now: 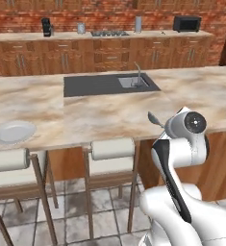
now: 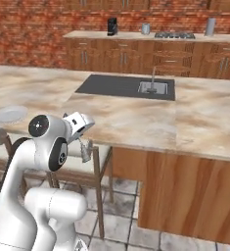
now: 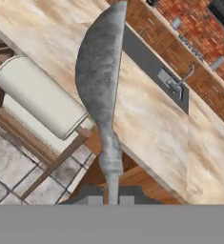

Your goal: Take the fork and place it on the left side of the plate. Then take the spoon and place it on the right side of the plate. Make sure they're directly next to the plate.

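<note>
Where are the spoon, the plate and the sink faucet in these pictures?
spoon [image 3: 100, 71]: hand view, middle of its grey bowl.
plate [image 1: 12, 132]: left base view, centre of the white dish on the counter.
faucet [image 2: 153, 78]: right base view, its upright stem beside the basin.

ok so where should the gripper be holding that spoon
By the thin handle end, as the gripper has it: the handle runs straight into the fingers, and the wide oval bowl of the spoon sticks out free ahead, above the counter edge.

Plate [image 1: 12, 132] on counter [image 1: 100, 113], left of sink [image 1: 132, 82].
</note>
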You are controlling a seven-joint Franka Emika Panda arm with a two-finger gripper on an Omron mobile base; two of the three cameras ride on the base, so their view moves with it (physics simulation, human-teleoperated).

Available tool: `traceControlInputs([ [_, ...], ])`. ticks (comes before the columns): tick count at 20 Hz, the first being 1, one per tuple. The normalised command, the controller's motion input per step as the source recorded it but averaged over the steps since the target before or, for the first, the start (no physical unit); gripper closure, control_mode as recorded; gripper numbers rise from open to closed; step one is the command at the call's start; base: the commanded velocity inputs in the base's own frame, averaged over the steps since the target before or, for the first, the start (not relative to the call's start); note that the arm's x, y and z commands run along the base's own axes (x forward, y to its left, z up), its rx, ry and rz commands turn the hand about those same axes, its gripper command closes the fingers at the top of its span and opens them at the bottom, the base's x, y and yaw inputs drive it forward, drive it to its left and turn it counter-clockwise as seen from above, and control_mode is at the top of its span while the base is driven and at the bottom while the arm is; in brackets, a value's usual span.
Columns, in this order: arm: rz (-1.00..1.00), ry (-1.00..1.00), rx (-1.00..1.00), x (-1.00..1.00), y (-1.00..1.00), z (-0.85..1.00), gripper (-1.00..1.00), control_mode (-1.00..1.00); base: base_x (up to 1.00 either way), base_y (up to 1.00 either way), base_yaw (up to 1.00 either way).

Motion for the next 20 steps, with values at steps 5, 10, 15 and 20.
traceControlInputs([
  [5, 0.00, 0.00, 0.00, 0.00, 0.00, 0.00, 1.00, 1.00, 0.39, 1.00, -0.34],
  [10, 0.00, 0.00, 0.00, 0.00, 0.00, 0.00, 1.00, 1.00, 0.42, 1.00, -0.33],
  [15, 0.00, 0.00, 0.00, 0.00, 0.00, 0.00, 1.00, 1.00, 0.51, 1.00, -0.33],
  [20, 0.00, 0.00, 0.00, 0.00, 0.00, 0.00, 1.00, 1.00, 0.48, 1.00, -0.30],
])
